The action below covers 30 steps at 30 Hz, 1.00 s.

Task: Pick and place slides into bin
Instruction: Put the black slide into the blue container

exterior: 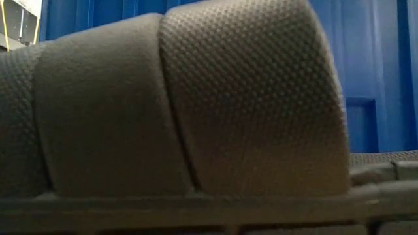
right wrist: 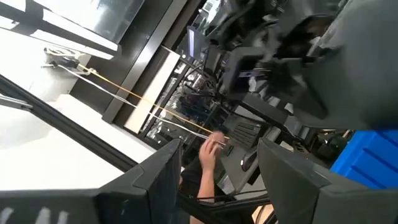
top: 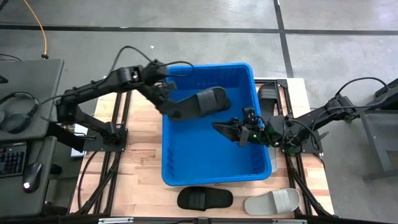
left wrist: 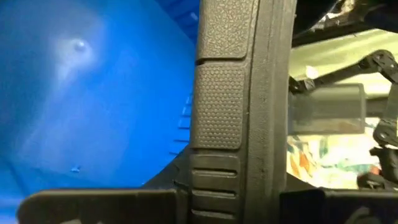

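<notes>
A wooden table [top: 134, 180] carries a large blue bin [top: 186, 155] at its middle, seen from straight above. The left arm reaches in from the table's left side over the bin's far left corner, and its gripper [top: 176, 112] pinches one end of a black slide [top: 208, 101], holding it in the air above the far half of the bin, toe pointing toward the bin's right wall. In the left wrist view that same slide [left wrist: 236, 93] fills the middle of the frame, its pebbled strap and ribbed sole running past the camera, with the bin's blue floor [left wrist: 81, 106] behind it. The right arm comes in over the bin's right rim, and its gripper [top: 229, 129] hangs well above the bin near the right wall with its fingers spread and nothing between them; the right wrist view shows the two dark fingers [right wrist: 165, 177] apart, pointing up into the room, where a person's hand [right wrist: 210, 152] shows beyond them. Four more slides lie on the table: a second black slide [top: 205, 198] beside the bin's near edge, a grey slide [top: 272, 201] just right of it at the table's near right corner, another black slide [top: 268, 94] squeezed between the bin's right wall and the table's far right edge, and a second grey slide by the bin's right wall, partly under the right arm. The low view is almost filled by a dark textured strap [exterior: 176, 104], with the blue bin wall [exterior: 366, 72] behind it.
</notes>
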Motion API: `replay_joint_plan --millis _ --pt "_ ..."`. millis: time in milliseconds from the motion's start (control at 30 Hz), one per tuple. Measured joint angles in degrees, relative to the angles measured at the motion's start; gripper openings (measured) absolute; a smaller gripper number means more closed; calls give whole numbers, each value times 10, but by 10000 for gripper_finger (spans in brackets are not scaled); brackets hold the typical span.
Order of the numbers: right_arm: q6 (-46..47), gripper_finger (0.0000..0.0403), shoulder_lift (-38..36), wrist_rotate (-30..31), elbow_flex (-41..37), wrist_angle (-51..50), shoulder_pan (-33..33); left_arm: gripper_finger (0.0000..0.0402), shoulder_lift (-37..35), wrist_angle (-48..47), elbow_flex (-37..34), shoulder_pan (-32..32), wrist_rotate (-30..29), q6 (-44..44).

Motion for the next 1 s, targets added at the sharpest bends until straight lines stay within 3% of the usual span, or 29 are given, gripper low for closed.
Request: replay_joint_plan --millis 100,400,700,1000 --pt "-3 201 0 0 0 1 1 49 37 20 0 20 52 9" --pt "-92 201 0 -3 0 97 4 49 126 36 0 86 84 10" --pt "-109 201 -2 -5 0 112 -2 49 203 62 2 140 150 -3" --pt "-124 201 -2 -2 0 112 -2 49 263 77 0 152 143 -24"
